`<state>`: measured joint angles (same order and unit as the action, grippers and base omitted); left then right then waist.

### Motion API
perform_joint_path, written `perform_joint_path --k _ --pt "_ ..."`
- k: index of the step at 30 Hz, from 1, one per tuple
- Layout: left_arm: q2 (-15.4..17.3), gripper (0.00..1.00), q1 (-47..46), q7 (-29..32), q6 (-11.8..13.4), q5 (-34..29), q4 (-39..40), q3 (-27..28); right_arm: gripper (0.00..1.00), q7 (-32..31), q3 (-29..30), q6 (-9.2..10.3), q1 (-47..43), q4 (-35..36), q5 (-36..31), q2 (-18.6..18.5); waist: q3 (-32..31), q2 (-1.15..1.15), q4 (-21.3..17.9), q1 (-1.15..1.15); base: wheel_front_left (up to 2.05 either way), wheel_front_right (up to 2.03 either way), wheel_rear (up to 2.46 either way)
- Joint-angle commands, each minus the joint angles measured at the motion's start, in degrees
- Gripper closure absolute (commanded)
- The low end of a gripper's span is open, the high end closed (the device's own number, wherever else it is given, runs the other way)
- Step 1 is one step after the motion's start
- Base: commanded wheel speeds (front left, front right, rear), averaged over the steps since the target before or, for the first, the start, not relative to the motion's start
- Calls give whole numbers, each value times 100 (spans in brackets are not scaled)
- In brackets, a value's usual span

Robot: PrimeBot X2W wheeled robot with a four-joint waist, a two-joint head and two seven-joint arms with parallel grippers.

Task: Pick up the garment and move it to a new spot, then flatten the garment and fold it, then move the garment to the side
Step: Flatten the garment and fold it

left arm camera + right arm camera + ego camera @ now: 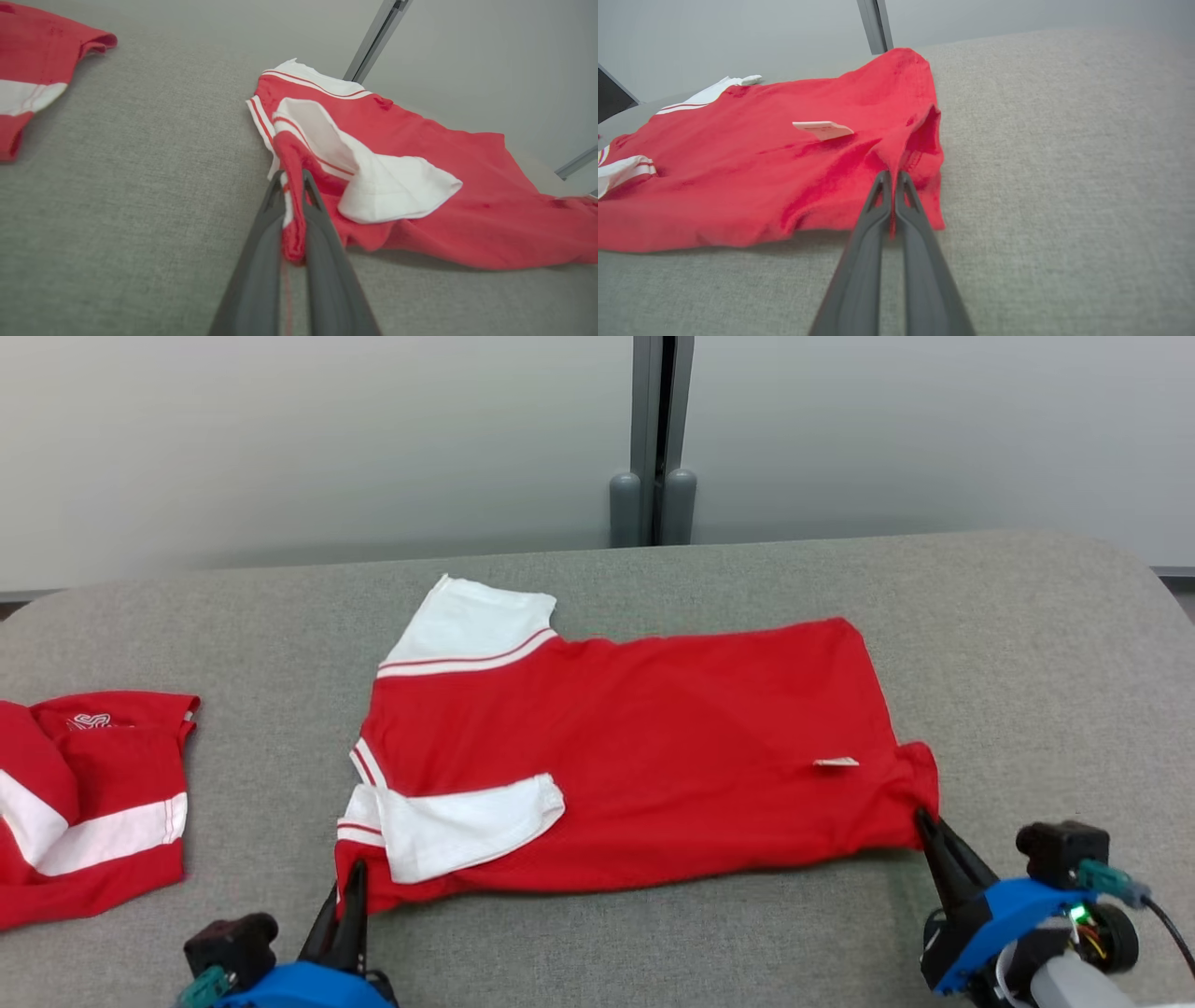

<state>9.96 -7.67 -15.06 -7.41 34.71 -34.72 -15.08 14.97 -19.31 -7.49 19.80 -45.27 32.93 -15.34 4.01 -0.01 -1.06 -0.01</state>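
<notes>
Garment (653, 728) pinched by left gripper (356, 870) and right gripper (922, 816) | second shirt (93, 784) cut off at left edge

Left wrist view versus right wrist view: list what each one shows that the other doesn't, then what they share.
Left wrist view's own: the left gripper, fingers shut on the garment's striped edge, and a second red-and-white garment at upper left. Right wrist view's own: the right gripper, fingers shut on the hem corner, and a small white tag on the red cloth. Shared: the garment, its white sleeves, the grey table and a grey wall post.
</notes>
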Motion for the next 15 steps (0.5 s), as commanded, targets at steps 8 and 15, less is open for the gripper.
perform_joint_path --k 8,15 --pt "-79 100 1137 -16 171 -211 924 254 100 7 569 -1 -1429 1098 -148 -20 -153 1 -16 1 0 0 0" --pt "-151 0 1459 -16 362 -343 1200 298 0 -159 989 -1 -1928 1572 -382 153 -149 1 -44 1 0 0 0"
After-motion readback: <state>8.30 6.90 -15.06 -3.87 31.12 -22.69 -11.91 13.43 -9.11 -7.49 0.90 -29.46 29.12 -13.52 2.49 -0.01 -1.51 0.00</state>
